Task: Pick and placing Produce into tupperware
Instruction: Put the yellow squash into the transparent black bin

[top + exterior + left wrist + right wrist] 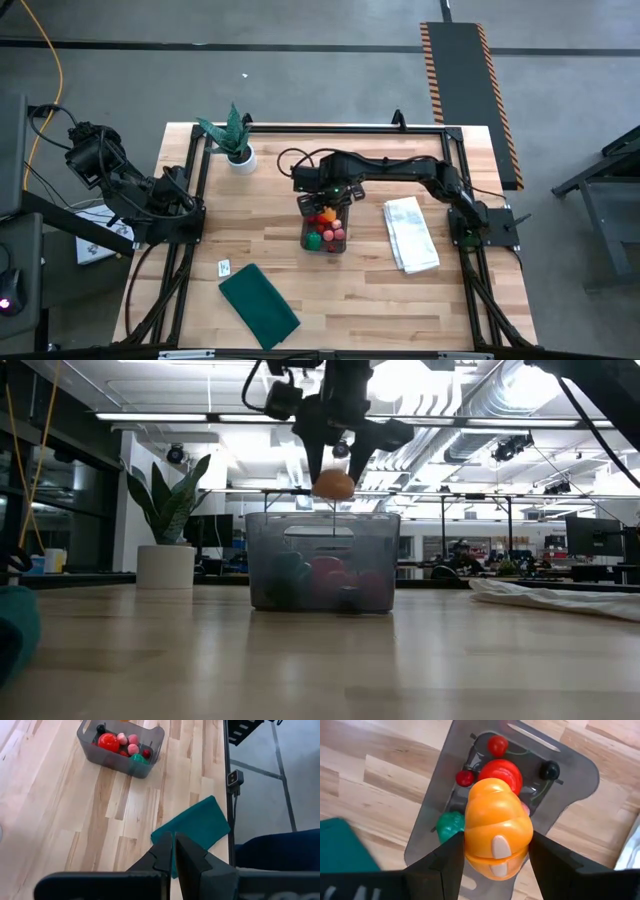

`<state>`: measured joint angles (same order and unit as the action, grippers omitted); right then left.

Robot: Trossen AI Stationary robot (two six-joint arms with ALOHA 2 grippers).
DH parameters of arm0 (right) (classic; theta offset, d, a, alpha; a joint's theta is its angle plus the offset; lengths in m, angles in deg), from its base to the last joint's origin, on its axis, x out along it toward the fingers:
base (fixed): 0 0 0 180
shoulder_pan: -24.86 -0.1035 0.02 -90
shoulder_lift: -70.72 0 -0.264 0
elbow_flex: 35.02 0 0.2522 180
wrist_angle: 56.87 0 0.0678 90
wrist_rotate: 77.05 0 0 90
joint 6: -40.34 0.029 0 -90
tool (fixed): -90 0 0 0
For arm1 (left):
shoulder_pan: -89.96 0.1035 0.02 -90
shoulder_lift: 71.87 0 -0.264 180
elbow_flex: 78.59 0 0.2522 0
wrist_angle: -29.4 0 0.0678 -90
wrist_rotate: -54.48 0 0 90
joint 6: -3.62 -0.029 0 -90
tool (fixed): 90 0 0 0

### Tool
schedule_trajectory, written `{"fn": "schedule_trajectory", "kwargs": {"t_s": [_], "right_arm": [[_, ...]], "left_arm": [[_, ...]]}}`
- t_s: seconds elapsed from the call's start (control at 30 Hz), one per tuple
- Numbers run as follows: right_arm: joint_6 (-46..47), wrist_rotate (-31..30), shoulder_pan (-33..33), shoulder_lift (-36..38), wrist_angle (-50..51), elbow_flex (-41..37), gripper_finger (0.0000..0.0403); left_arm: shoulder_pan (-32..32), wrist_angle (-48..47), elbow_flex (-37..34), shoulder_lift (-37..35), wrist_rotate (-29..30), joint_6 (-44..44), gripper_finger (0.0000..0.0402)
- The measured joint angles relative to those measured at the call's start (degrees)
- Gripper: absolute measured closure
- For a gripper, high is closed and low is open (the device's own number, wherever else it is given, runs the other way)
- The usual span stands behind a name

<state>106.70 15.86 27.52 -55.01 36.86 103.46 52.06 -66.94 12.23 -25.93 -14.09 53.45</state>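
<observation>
hanging in the right gripper [495, 857], orange produce [497, 827] above tupperware [437, 810].

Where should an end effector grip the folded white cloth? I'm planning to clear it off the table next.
Take the folded white cloth at one long edge, coming straight down from above. It lies flat on the table as a narrow folded strip, right of the tupperware, so only its slightly rumpled edges seem to offer anything to pinch.
</observation>
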Motion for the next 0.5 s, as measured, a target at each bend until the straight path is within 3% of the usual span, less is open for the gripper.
{"fn": "schedule_trajectory", "kwargs": {"t_s": [0.5], "right_arm": [[-2.4, -2.5, -0.5, -2.9, -0.8, 0.0, 0.0217]], "left_arm": [[0.0, 0.0, 0.0, 0.1, 0.0, 1.5, 0.0392]]}}
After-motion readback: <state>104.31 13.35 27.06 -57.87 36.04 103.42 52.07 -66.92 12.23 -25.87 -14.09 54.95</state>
